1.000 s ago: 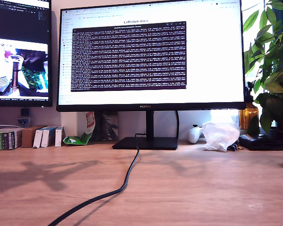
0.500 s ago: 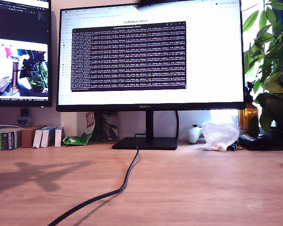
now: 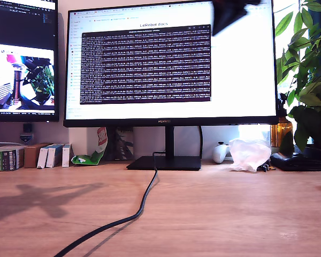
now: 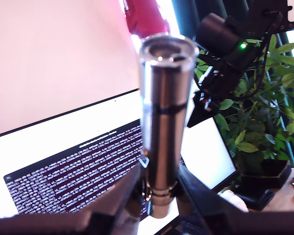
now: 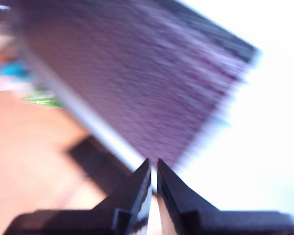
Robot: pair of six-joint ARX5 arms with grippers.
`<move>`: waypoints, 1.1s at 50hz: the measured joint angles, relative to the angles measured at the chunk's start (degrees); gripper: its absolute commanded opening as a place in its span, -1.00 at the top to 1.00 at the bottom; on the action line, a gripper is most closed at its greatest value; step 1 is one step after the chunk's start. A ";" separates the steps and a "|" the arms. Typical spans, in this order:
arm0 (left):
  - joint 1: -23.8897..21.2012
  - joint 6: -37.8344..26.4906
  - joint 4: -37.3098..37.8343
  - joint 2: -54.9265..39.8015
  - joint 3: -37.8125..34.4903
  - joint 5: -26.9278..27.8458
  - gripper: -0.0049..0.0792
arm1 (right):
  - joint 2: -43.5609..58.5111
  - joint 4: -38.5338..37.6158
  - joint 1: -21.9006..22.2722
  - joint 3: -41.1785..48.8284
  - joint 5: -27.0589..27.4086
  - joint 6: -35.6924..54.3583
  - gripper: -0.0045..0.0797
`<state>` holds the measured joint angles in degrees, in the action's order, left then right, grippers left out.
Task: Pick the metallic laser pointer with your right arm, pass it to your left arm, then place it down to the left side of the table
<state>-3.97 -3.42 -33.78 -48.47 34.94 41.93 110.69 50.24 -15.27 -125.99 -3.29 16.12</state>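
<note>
Black pincer fingers of my first gripper (image 4: 157,188) clamp the base of the slim shiny silver metal laser pointer (image 4: 164,122), which stands up from the jaws in front of the wide black-framed monitor (image 4: 88,161). Ringed grooves band its polished barrel, a thin clip shows near the jaws, and its flat top end is open and hollow. Beyond the monitor's edge hangs a black jointed arm with a small green light (image 4: 235,49), before a leafy green plant (image 4: 257,122). My second gripper (image 5: 153,183) has its black jaws nearly together, a thin gap between them, gripping nothing; the smeared monitor screen (image 5: 137,73) lies behind it, with light-brown wooden table (image 5: 24,161) below.
</note>
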 measured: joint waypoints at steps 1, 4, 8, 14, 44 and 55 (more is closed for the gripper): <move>0.00 -0.39 0.09 0.00 0.02 0.00 0.94 | 0.00 0.31 0.44 0.00 0.44 -0.37 0.92; 0.00 -1.33 0.55 0.00 0.02 -0.07 0.94 | 0.00 1.18 1.75 0.00 1.38 -1.38 0.92; 0.00 -2.05 1.66 0.00 0.02 -0.13 0.94 | 0.00 1.70 2.99 0.00 2.29 -2.54 0.92; 0.00 -2.43 3.17 0.00 0.02 -0.28 0.94 | 0.00 2.16 4.13 0.00 3.87 -2.86 0.92; 0.00 -4.31 3.37 0.00 0.02 -1.57 0.94 | -3.76 5.53 7.74 0.00 6.88 -6.23 0.92; 0.00 -4.35 3.39 0.00 0.02 -1.75 0.94 | -10.58 7.32 7.80 0.00 8.31 -6.27 0.92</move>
<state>-3.97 -7.77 -30.39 -48.47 34.96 40.18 100.12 57.56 -7.46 -125.99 5.02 9.85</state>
